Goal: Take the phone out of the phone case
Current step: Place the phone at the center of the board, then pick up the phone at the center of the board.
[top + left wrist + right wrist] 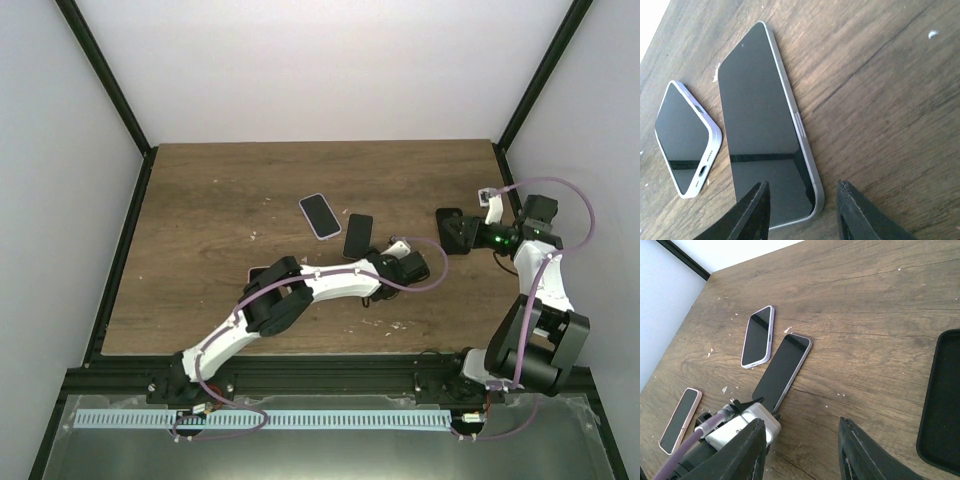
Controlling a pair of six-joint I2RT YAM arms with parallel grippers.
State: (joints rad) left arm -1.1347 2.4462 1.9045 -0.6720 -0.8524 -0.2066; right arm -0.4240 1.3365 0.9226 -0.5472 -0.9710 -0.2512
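At mid-counter [200, 200]: bare dark phone [765, 130], flat, screen up, just beside a lavender-cased phone [685, 135]; left fingers [754, 212] parted, either side of its near corner; right fingers [747, 450] parted, empty; black phone case [942, 400] flat beside them.

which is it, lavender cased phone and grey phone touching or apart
Apart. Left wrist view shows bare wood between the lavender cased phone and the grey phone.

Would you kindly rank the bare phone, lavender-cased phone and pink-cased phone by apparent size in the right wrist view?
Largest: bare phone.
Then: lavender-cased phone and pink-cased phone, which look about alike, so unranked.
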